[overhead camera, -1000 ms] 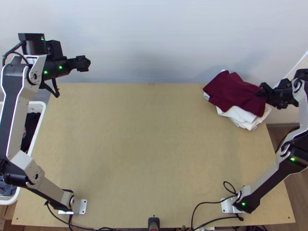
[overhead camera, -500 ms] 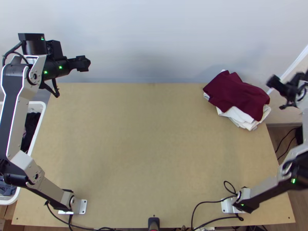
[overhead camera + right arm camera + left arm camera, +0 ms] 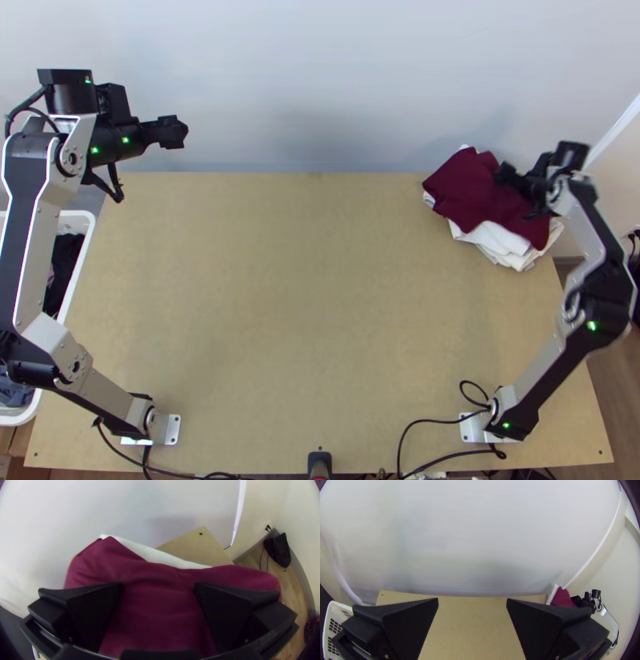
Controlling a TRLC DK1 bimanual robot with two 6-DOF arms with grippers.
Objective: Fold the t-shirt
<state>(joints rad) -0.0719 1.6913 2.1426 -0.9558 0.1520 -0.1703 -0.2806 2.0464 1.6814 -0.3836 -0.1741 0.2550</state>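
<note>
Right gripper [image 3: 516, 186], fingers wide apart, over the maroon t-shirt [image 3: 464, 188] atop white cloths [image 3: 500, 242]; left gripper [image 3: 174, 132] likewise wide.

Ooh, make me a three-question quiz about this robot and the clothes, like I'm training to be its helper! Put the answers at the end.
1. What colour cloth peeks out under the dark red cloth on the wooden table?
A) green
B) white
C) yellow

2. True or false: the left arm's gripper, with two wide flat black fingers, is open.

3. Fill in: in the top view, the white plastic basket is at the table's ____ side.

Key: 1 B; 2 true; 3 left
</note>
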